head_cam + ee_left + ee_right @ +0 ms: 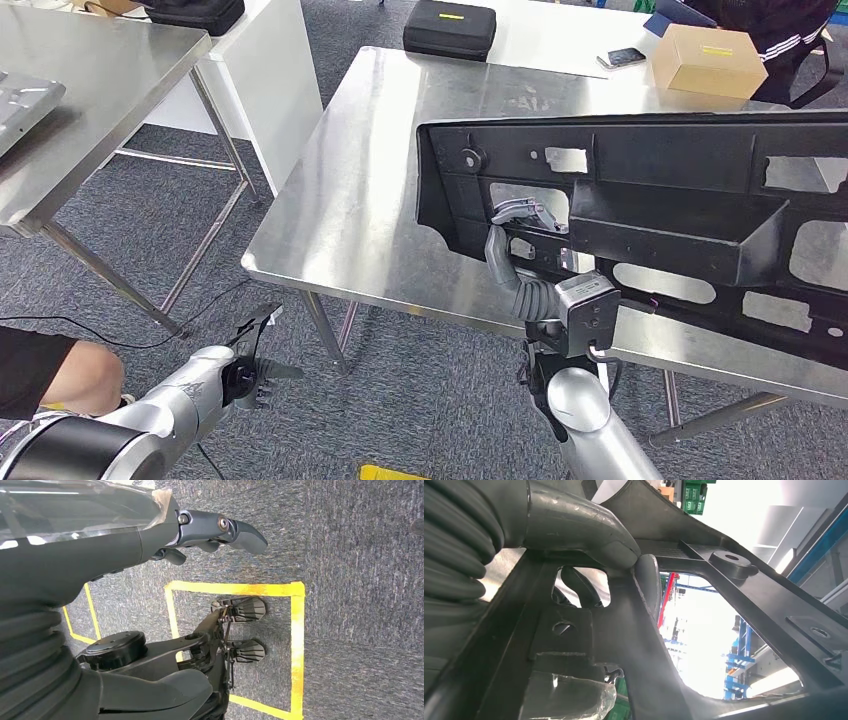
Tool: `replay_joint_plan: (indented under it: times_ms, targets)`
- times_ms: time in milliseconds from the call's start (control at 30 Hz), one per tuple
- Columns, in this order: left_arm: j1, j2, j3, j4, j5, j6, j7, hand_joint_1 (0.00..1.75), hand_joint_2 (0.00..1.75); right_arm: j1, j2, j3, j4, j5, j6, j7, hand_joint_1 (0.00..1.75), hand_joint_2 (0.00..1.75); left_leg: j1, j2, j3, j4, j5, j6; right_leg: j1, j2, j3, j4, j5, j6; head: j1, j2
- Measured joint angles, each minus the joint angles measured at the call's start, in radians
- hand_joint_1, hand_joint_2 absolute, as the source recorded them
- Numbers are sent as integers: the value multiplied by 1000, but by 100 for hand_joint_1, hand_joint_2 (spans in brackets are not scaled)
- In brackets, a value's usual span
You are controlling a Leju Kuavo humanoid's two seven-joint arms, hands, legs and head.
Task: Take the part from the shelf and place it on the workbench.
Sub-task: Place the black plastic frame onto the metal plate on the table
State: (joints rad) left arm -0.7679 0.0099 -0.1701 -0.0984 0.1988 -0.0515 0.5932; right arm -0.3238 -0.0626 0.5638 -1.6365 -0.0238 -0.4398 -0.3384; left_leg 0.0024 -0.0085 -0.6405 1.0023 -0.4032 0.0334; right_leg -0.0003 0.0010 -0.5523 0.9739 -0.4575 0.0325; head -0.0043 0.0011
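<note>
Part long axis across frame right, held upright over counter | right robot hand grips a cutout | left robot hand hangs empty, fingers apart, lower left | bare counter at centre-left

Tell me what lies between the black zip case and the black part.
Bare steel: in the head view, only the workbench top separates the black zip case from the black part held by the right robot hand.

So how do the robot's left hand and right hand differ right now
The right hand is raised over the shiny steel workbench, its fingers hooked through an opening in the large black plastic frame part, holding it up. The left hand hangs low beside the workbench over grey carpet and holds nothing. Both sit on silver arms.
</note>
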Motion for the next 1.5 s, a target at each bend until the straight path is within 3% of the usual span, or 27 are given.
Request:
replay_joint_plan:
  times_ms: [1333,1500]
  targets:
    - [0,0,0,0,0,0,0,0,175,0,0,0,0,0,0,0,175,175,0,0,0,0,0,0,0,0,0,0,0,0,0,0]
    - [0,2,0,0,0,0,0,0,175,0,0,0,0,0,0,0,175,175,-5,-1,-1,4,-5,8,-11,0,2,-2,-1,9,0,0]
